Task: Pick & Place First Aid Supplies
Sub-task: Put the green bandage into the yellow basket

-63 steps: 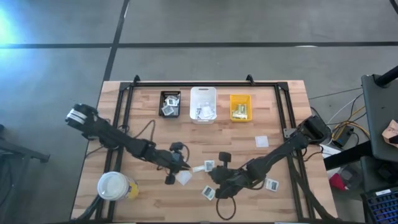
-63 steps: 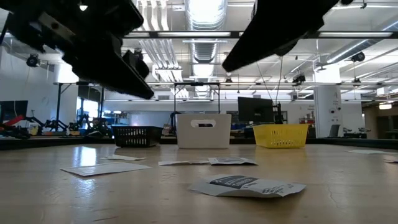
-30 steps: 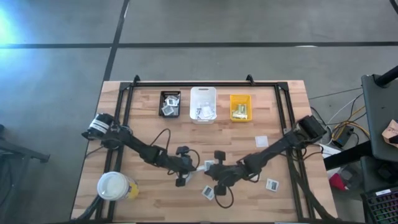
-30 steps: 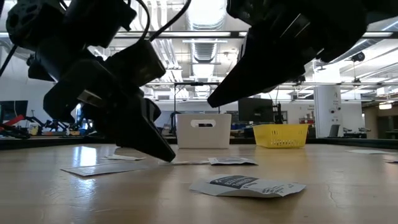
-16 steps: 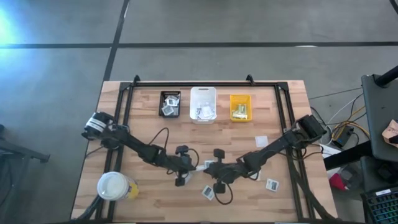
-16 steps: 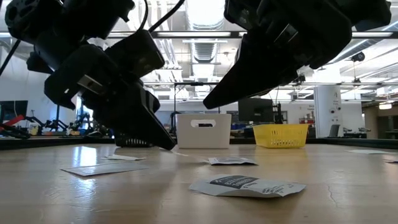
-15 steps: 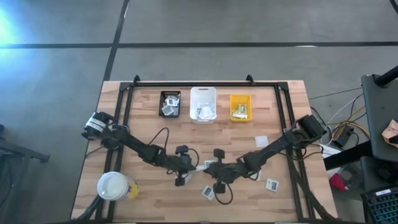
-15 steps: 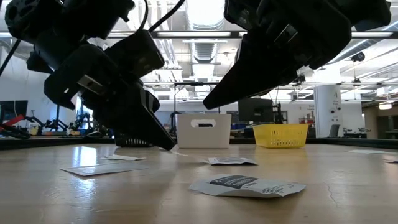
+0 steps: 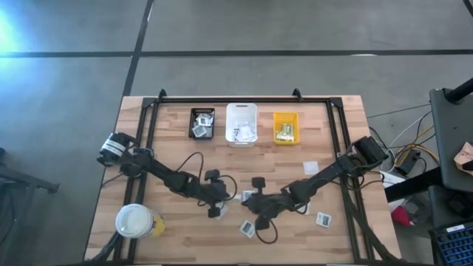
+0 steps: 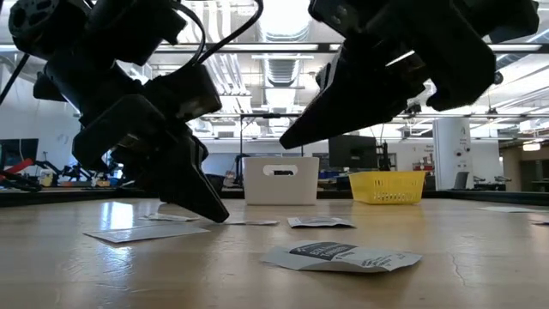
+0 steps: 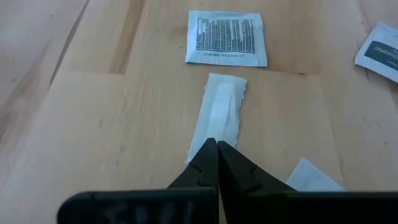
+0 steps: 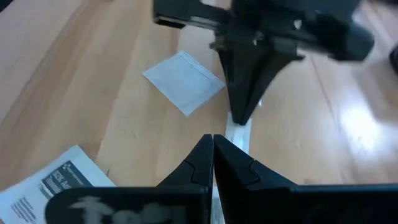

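- The left gripper [image 11: 217, 144] is lowered to the wooden table [image 9: 332, 148] near its middle, with its fingers pressed together on the near end of a narrow pale strip packet [image 11: 219, 115].
- The strip packet is laid flat on the table; its far end points toward a white square packet with dark print [image 11: 226, 38].
- In the right wrist view the same strip [image 12: 238, 133] is seen between the two grippers, with the left gripper's tips set on it.
- The right gripper [image 12: 212, 139] is positioned just beside that strip from the opposite side, with its fingers closed and nothing seen between them.
- A plain white square packet [image 12: 184, 81] is seen lying beside the left gripper.
- A printed packet [image 10: 341, 256] is seen in the low view, flat on the table nearest the camera.
- Further packets are lying near the right arm: one [image 9: 311, 168] toward the far side and one [image 9: 323, 219] toward the near edge.
- A black bin [image 9: 202, 123], a white bin [image 9: 241, 123] and a yellow bin [image 9: 286, 127] are lined along the far side, each holding packets.
- A white-lidded cup [image 9: 135, 221] is standing at the near left corner.
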You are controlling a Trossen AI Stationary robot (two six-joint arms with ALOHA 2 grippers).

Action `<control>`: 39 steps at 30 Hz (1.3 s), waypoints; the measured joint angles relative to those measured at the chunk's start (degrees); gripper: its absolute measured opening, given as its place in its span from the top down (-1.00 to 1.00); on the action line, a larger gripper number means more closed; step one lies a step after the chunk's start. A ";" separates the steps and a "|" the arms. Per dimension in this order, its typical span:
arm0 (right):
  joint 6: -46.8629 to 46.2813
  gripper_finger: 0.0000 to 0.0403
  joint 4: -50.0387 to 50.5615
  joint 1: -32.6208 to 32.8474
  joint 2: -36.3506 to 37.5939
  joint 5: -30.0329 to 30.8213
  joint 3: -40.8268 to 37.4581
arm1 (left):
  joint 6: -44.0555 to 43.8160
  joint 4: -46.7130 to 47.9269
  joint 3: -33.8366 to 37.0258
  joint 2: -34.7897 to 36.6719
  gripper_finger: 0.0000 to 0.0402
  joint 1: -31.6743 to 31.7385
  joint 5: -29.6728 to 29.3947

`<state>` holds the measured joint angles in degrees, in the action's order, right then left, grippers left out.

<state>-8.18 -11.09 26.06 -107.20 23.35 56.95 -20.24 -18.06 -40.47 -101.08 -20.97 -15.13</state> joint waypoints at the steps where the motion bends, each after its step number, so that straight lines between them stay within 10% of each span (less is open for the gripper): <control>1: 1.97 0.96 0.00 0.00 0.00 -0.13 0.27 | -0.46 0.08 0.00 0.00 1.00 0.02 0.00; 39: 37.35 0.61 11.43 -1.79 -2.66 -5.33 5.65 | -25.84 0.52 0.48 -0.13 1.00 0.57 5.83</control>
<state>29.17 0.34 24.27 -109.85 18.02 62.60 -46.07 -17.55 -39.99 -101.21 -20.40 -9.31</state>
